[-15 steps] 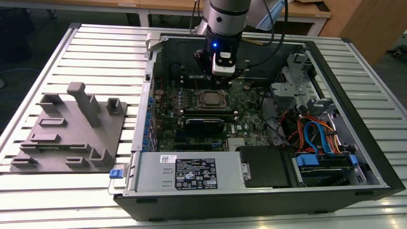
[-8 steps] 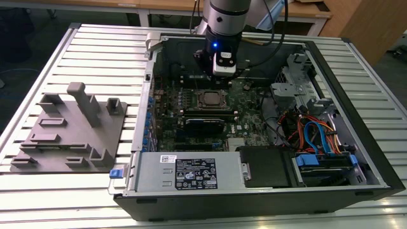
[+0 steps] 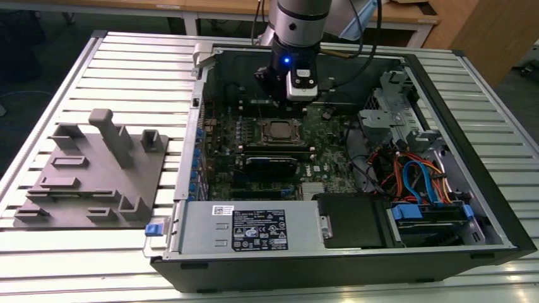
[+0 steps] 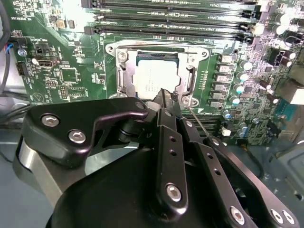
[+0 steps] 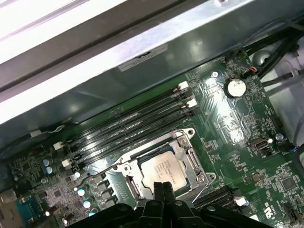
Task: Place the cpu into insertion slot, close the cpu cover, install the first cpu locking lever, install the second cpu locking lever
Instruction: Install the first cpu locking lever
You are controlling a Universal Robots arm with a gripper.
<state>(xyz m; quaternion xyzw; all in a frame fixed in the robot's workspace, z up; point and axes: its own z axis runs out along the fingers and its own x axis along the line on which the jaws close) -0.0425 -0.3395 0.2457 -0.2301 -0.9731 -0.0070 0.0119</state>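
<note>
Hovering low inside the open pc case (image 3: 354,268) on the slatted table (image 3: 126,63), w/ arm (image 3: 295,25) coming straight down at the far side of the green board (image 4: 71,57). Gripper (image 4: 166,96) pinched narrow, fingertips (image 5: 158,189) pressed together, nothing seen btw them. Parked right at the far edge of the cpu cover (image 4: 189,80), tips over the frame's rim; contact or not, cannot tell. Seated flat in the insertion slot (image 4: 117,50): the cpu (image 4: 153,78), silvery top facing up, framed on all sides by the cover, which lies down flat around it. Beside the socket, close to the fingertips, a thin wire lever (image 4: 199,124) slanting away from the cover's corner; latched or free, cannot tell. Just beyond the socket, long black memory slots (image 5: 133,121) in parallel rows. Further along the board in the first wrist view, a round coin cell (image 5: 235,87). On the exterior view's left, well apart from the case, a grey fixture tray (image 3: 93,183) w/ upright pegs. Along the case's near side, a grey psu box (image 3: 252,230); on the exterior view's right, blue and orange cables (image 3: 417,180).
</note>
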